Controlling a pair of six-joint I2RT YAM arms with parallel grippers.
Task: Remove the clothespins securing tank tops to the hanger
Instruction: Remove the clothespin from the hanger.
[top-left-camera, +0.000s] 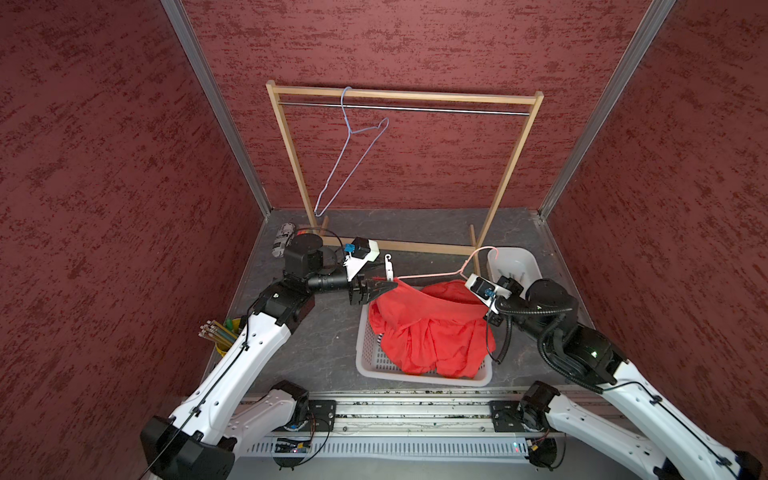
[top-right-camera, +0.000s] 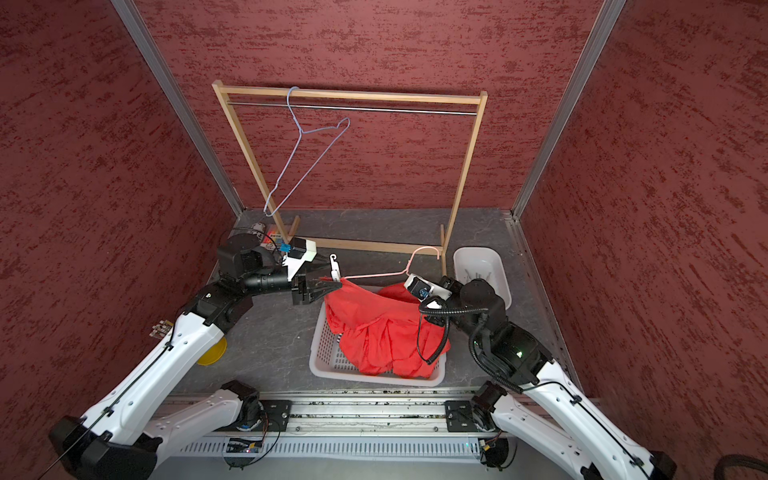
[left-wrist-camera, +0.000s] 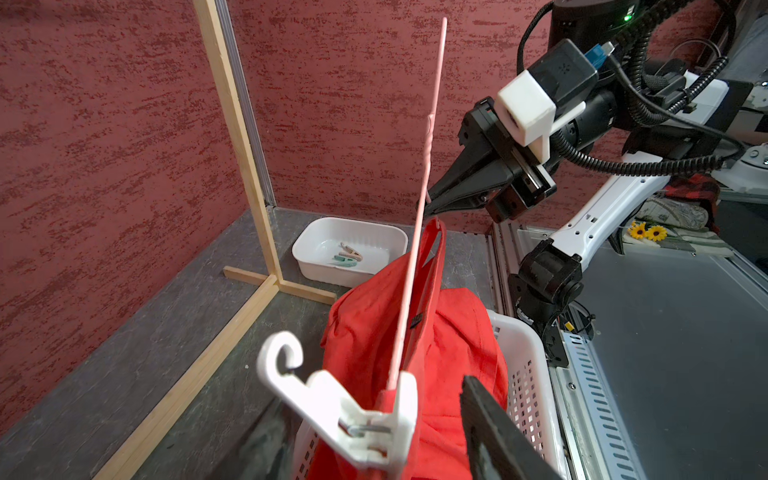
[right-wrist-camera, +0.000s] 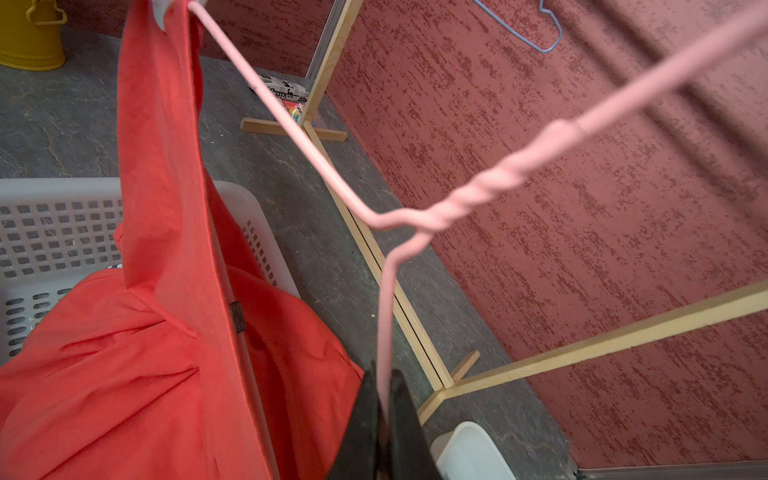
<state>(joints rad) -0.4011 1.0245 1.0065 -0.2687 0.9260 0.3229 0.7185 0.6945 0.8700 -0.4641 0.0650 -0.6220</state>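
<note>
We find both top views evenly and softly lit, with the corners darkening and the walls bowing outward at the edges. The basket (top-left-camera: 376, 365) casts only a faint shadow. The orange-red top (top-left-camera: 432, 332) is so saturated that its folds flatten. In the right wrist view the pink hanger (right-wrist-camera: 490, 185) blurs near the lens. In the left wrist view the white clothespin (left-wrist-camera: 328, 395) looks slightly soft, perhaps from motion.

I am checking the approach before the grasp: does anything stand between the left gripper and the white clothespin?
Nothing visible does. The white clothespin sits between the open jaws of the left gripper, where it pins the orange-red tank top to the pink hanger held by the right gripper.
</note>
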